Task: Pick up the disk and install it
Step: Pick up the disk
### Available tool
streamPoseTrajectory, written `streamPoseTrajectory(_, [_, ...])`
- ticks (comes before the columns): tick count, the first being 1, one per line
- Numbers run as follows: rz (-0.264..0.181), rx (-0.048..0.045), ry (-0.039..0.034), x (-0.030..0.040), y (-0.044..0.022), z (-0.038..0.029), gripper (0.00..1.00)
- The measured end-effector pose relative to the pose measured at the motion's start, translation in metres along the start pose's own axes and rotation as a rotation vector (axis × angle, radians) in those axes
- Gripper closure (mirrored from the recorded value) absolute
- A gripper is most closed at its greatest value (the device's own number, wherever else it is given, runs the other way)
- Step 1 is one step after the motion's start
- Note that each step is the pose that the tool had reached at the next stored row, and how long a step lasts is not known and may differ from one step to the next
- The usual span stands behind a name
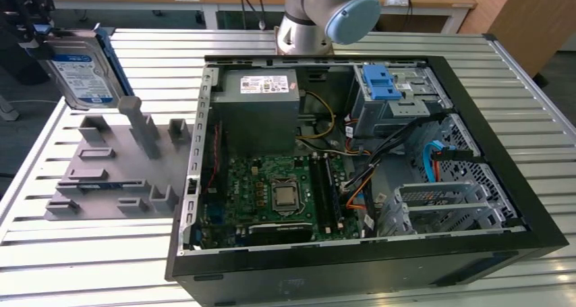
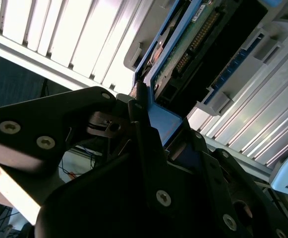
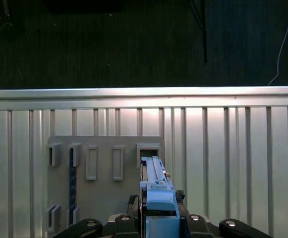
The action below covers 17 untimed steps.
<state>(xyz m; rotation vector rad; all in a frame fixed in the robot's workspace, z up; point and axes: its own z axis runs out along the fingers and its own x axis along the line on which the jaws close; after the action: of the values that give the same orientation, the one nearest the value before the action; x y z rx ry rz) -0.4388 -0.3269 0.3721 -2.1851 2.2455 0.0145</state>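
Slatted metal table under us, open computer case on the exterior view's right. We saw the disk standing upright over the grey holder, far on the exterior view's left. Our claw was clamped on its upper end, at the blue rails. We judged it stiff, fairly heavy, slick-faced and shock-sensitive, so best gripped by the edges.
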Motion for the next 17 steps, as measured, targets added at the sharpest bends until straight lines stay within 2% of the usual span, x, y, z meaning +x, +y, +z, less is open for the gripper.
streamPoseTrajectory(17, [0.0,0.0011,-0.0001,-0.0001,0.0,-0.0081,0.64])
